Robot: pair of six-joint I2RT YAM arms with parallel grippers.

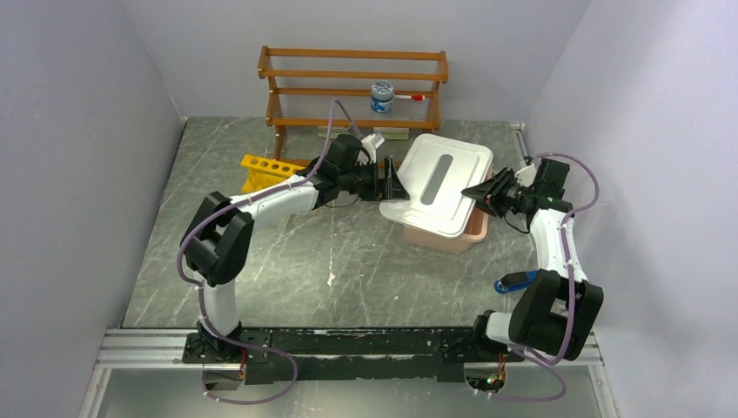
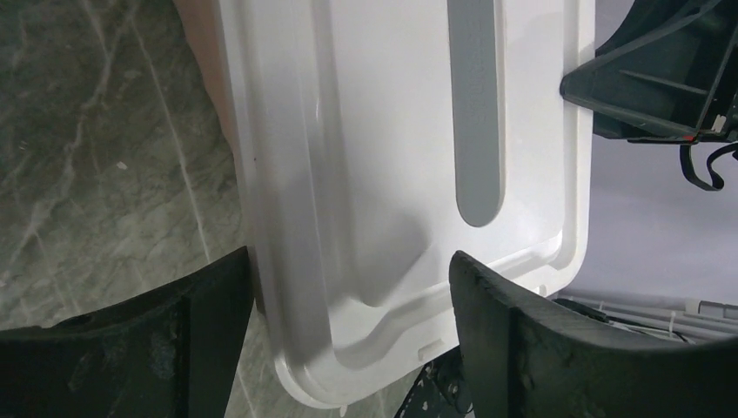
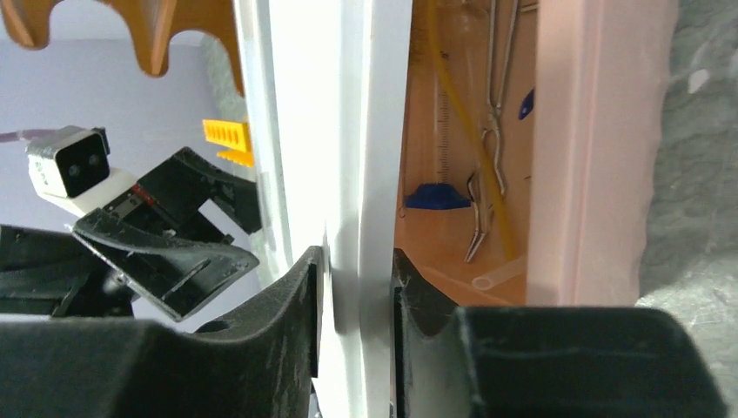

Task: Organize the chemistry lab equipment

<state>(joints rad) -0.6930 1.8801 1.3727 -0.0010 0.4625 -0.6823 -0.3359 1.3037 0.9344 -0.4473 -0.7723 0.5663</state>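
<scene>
A white lid (image 1: 439, 183) lies askew on a pink bin (image 1: 452, 237). My right gripper (image 1: 477, 193) is shut on the lid's right edge; in the right wrist view the lid's rim (image 3: 365, 131) is pinched between the jaws of the gripper (image 3: 357, 261). Under the raised edge the bin holds metal tongs (image 3: 492, 131), a yellow hose (image 3: 461, 104) and a blue clamp part (image 3: 435, 196). My left gripper (image 1: 393, 185) is open at the lid's left edge, its gripper (image 2: 348, 270) straddling a corner of the lid (image 2: 374, 174). The yellow test-tube rack (image 1: 265, 167) lies at the back left.
A wooden shelf (image 1: 352, 83) stands at the back wall with a white-lidded jar (image 1: 381, 96) on it. A blue-and-black tool (image 1: 515, 281) lies by the right arm. Walls close in both sides.
</scene>
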